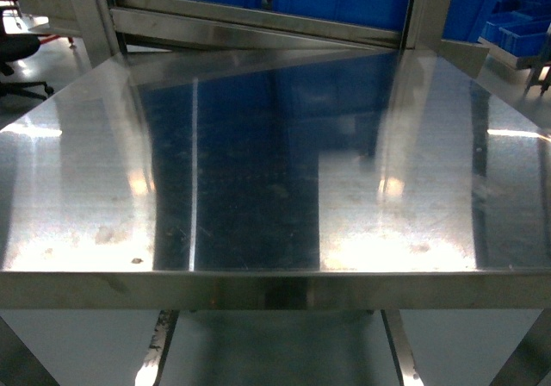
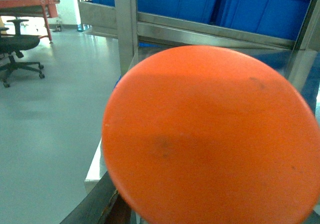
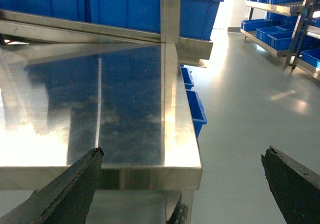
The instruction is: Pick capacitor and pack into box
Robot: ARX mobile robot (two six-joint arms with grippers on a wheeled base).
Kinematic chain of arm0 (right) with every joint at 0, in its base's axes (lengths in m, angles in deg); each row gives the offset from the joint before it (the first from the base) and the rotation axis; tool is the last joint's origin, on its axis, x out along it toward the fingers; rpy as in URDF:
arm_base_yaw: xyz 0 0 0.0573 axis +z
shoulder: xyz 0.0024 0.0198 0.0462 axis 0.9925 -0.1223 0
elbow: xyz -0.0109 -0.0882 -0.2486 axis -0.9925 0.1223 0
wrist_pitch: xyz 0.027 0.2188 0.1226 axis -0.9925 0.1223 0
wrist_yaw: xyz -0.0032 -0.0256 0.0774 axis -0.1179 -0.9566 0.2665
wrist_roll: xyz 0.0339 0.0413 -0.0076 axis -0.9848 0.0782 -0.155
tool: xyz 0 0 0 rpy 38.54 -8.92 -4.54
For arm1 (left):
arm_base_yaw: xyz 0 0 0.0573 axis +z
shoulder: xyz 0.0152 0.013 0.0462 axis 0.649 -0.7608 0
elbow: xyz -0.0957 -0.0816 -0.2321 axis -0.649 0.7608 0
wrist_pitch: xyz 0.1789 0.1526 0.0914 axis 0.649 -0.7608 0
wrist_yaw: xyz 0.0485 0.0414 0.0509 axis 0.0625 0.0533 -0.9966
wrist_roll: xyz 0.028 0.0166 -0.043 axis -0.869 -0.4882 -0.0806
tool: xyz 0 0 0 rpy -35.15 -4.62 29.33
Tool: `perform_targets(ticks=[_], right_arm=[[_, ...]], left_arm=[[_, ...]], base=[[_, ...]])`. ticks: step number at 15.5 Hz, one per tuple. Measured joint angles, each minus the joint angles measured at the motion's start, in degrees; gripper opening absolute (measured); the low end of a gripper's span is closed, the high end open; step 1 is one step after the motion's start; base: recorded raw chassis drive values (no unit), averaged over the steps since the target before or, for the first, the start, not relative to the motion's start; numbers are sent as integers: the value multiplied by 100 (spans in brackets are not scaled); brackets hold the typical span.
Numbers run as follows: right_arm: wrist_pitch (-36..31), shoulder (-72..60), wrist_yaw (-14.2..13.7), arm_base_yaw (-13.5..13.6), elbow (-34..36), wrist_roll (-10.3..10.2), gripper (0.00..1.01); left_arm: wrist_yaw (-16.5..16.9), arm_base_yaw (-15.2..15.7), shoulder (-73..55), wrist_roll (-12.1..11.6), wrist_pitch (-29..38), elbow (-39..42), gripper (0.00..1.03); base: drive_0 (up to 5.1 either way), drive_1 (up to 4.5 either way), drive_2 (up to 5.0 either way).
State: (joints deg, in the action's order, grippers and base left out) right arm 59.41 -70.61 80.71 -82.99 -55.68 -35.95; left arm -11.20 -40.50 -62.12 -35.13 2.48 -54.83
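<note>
Right wrist view, jaws wide apart, steel table (image 3: 100,109)

Stainless steel table (image 1: 258,188): polished top, scuffed and smudged (glare patches near the front edge). Small specks of debris (image 1: 136,259) lie at front left. Upright steel posts (image 1: 86,11) stand at rear.

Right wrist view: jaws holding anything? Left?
Right gripper: nothing held, its jaws stand wide apart over the steel table's near edge. Left: most likely holding something; an orange disc fills that view and the jaws are not clearly visible.
</note>
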Motion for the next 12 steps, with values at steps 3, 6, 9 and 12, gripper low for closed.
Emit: perform_targets(ticks=[3,6,9,12], right_arm=[[15,0,0,0,0,-7,98],[7,0,2,0,0,0,98],[11,0,4,0,0,2,98],[11,0,4,0,0,4,98]], left_arm=[[9,0,0,-15,-7,0,44],[9,0,0,-15,-11,0,44],[7,0,0,-15,-11,0,44],[4,0,0,-22,-9,0,44]], base=[[0,0,0],[0,0,0],[0,0,0],[0,0,0]])
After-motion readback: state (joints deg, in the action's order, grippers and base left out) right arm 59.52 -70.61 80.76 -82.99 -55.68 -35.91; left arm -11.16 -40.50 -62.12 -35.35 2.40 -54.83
